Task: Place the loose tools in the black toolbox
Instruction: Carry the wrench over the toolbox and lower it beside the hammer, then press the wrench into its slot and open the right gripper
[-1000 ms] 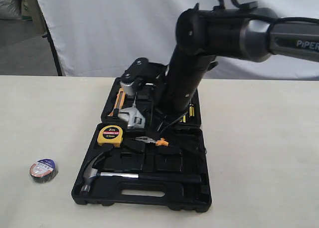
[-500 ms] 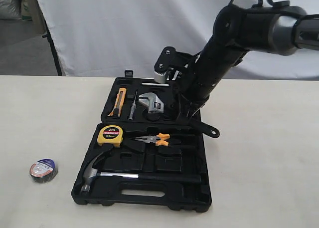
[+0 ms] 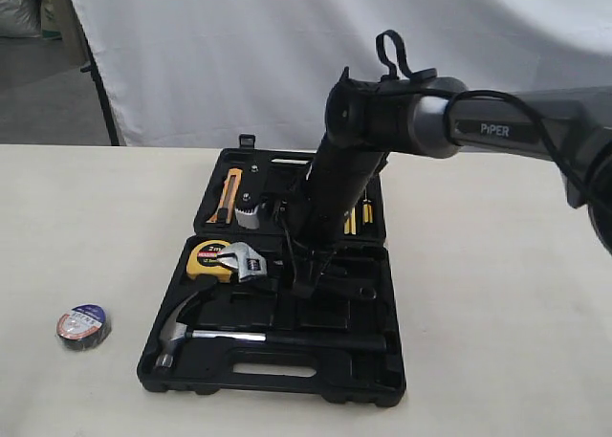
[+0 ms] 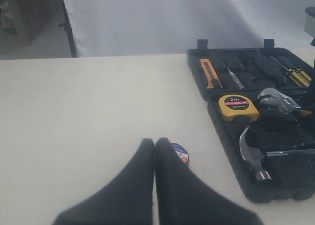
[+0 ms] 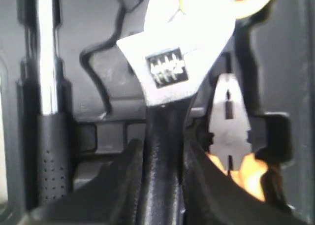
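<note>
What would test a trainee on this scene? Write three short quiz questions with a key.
1. True or false: the tape roll lies inside the toolbox.
2. Which tool does the right end effector grip?
3. The left end effector is: A open, B shut, C out of view.
Key: 1 false, it lies on the table; 2 the wrench; 3 B.

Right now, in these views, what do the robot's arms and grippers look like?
The right arm is a round tube, black with a grey link bearing white PiPER lettering; a black cable loop sits on its joint. The left gripper and right gripper have smooth black tapered fingers.
</note>
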